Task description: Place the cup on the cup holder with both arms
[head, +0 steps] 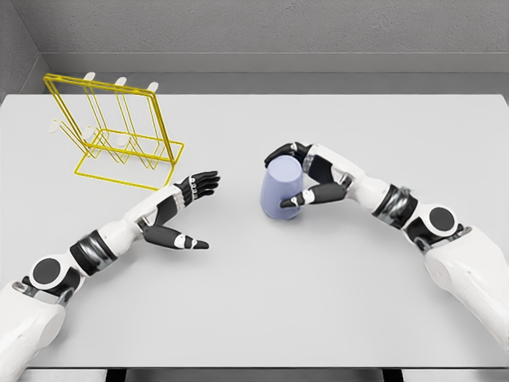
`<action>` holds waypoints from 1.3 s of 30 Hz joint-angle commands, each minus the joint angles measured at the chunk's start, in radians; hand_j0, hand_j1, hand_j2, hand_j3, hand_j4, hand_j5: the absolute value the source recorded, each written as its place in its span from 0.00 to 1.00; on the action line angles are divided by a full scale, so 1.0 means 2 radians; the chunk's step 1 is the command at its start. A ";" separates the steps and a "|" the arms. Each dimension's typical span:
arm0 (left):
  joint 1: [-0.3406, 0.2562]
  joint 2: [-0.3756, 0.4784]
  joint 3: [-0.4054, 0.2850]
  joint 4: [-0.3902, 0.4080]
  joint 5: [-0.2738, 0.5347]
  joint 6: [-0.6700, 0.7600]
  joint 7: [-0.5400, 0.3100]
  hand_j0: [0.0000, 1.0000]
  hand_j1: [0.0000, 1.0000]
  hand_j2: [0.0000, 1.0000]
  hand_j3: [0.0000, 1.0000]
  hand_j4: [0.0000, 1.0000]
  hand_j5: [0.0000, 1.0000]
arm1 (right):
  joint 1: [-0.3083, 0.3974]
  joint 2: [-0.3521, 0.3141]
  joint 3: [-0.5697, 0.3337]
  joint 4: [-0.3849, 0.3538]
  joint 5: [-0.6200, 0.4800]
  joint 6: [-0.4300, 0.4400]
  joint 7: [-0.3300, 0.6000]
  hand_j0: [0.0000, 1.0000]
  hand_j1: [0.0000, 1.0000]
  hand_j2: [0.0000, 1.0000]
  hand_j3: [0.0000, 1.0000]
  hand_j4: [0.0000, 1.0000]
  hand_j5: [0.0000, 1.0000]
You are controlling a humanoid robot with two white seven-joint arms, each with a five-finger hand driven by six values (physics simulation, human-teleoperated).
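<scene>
A pale lavender cup [281,189] stands near the middle of the white table [318,302]. My right hand [304,177] is wrapped around its right side, fingers over the top rim and thumb low against the cup's wall. The yellow wire cup holder [111,131] with white-tipped pegs stands at the far left of the table. My left hand [195,207] hovers between the holder and the cup, fingers spread and holding nothing, a hand's width left of the cup.
A grey wall runs behind the table's back edge. The table's front edge lies near the bottom of the view, beneath both forearms.
</scene>
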 commanded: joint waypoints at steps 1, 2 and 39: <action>0.000 0.004 0.000 0.002 0.004 0.000 0.000 1.00 1.00 1.00 1.00 1.00 1.00 | 0.000 0.008 0.006 0.000 -0.001 0.001 0.000 0.62 0.62 0.62 0.62 0.62 0.62; 0.000 0.003 0.000 0.002 0.003 0.000 0.000 1.00 1.00 1.00 1.00 1.00 1.00 | 0.000 0.009 0.010 0.001 -0.001 0.001 0.000 0.62 0.62 0.62 0.62 0.62 0.62; -0.005 -0.041 0.023 0.035 -0.036 -0.011 -0.001 1.00 1.00 1.00 1.00 1.00 1.00 | -0.030 0.010 0.015 0.032 0.070 -0.007 0.000 1.00 1.00 1.00 1.00 1.00 1.00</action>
